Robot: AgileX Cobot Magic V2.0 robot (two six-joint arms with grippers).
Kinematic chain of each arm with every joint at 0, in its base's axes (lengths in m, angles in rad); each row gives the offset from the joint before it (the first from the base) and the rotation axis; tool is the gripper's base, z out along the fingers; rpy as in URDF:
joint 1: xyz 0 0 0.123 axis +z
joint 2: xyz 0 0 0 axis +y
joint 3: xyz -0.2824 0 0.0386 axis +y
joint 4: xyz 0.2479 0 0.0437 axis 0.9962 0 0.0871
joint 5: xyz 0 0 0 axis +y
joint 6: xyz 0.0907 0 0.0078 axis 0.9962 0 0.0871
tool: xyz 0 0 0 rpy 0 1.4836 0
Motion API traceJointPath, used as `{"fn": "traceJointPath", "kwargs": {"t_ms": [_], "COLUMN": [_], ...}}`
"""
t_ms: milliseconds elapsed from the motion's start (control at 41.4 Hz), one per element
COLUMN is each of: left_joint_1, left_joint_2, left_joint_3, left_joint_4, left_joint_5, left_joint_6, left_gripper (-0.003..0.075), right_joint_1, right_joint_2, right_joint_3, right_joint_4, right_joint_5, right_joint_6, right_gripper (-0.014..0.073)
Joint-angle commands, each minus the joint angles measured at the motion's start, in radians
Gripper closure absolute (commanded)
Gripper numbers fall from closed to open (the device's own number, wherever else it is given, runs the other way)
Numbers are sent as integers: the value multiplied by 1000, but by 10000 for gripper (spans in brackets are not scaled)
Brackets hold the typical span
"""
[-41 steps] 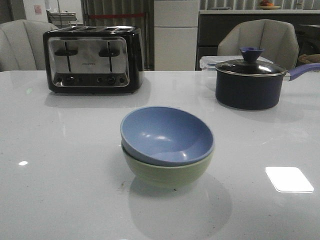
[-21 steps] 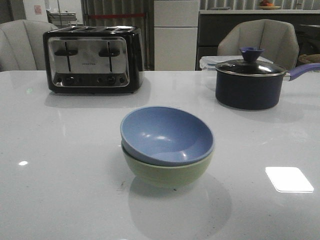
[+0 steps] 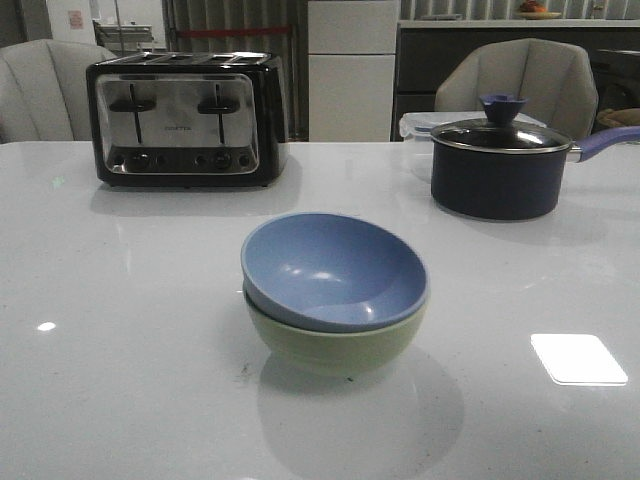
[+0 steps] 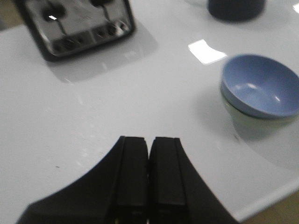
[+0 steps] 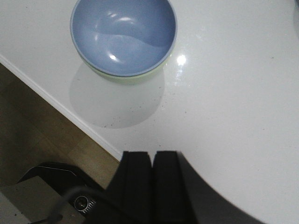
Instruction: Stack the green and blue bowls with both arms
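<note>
Looking forward over the surface (image 3: 120, 300), I see the blue bowl (image 3: 333, 268) nested inside the green bowl (image 3: 335, 345), tilted a little so its rim rides higher toward 9 o'clock. The pair sits near the middle, close to my edge. A toaster (image 3: 185, 120) stands far off toward 11 o'clock from the bowls, and a lidded saucepan (image 3: 500, 165) toward 1 o'clock, both well apart from them. Neither arm shows in this view. The blue bowl holds nothing; the green one holds only the blue one. I judge the stacking done.

From the left wrist camera, my left hand (image 4: 148, 175) has its two fingers pressed together with only a thin seam between them, holding nothing. It hangs above the bare surface, and the stacked bowls (image 4: 259, 91) lie well apart from it, off toward 2 o'clock in that picture. The toaster is at the far side, about 11 o'clock.

From the right wrist camera, my right hand (image 5: 152, 179) is likewise closed finger against finger and empty. It sits over the surface's near edge, with floor showing beyond. The bowls (image 5: 124, 37) lie ahead of the fingers, near 11 o'clock, apart from them. My right hand is nearer the stack. The bowls are round, so no long axis matters. If any move is left, I think it is only pulling both arms clear without brushing the upper rim.
</note>
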State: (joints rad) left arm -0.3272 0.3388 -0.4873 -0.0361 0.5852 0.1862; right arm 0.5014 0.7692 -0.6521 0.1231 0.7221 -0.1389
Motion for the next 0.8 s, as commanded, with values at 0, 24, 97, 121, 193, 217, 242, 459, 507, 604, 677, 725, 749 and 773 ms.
{"fn": "traceJointPath", "kwargs": {"t_ms": [0, 24, 97, 121, 193, 217, 242, 459, 507, 604, 677, 725, 749, 773], "left_joint_1": [80, 102, 150, 162, 204, 215, 230, 282, 282, 282, 282, 282, 282, 282], "left_joint_2": [-99, -122, -189, -212, -259, -272, -289, -362, -364, -364, -364, -364, -364, -364], "left_joint_3": [52, 68, 128, 152, 218, 243, 268, 398, 414, 454, 491, 498, 495, 495], "left_joint_4": [-1, -1, -12, -22, -27, -27, -24, 5, 36, 85, 85, 83, 80, 80], "left_joint_5": [-195, -211, -261, -279, -339, -356, -377, -489, -498, -551, -613, -618, -614, -632], "left_joint_6": [3, 3, 1, 1, -10, -26, -43, -132, -179, -254, -254, -254, -254, -251], "left_gripper": [627, 627, 627, 627, 627, 627, 627, 627, 627, 627, 627, 627, 627, 627], "right_joint_1": [2, 2, 2, 2, 2, 2, 2, 2, 2, 2, 2, 2, 2, 2], "right_joint_2": [-1, -1, -1, -1, -1, -1, -1, -1, -1, -1, -1, -1, -1, -1], "right_joint_3": [-31, -31, -31, -31, -31, -31, -31, -31, -31, -31, -31, -31, -31, -31], "right_joint_4": [-4, -4, -4, -4, -4, -4, -4, -4, -4, -4, -4, -4, -4, -4], "right_joint_5": [-57, -57, -57, -57, -57, -57, -57, -54, -53, -52, -52, -52, -52, -52], "right_joint_6": [-10, -10, -10, -10, -10, -10, -10, -10, -10, -10, -10, -10, -10, -10], "right_gripper": [566, 566, 566, 566, 566, 566, 566, 566, 566, 566, 566, 566, 566, 566]}}
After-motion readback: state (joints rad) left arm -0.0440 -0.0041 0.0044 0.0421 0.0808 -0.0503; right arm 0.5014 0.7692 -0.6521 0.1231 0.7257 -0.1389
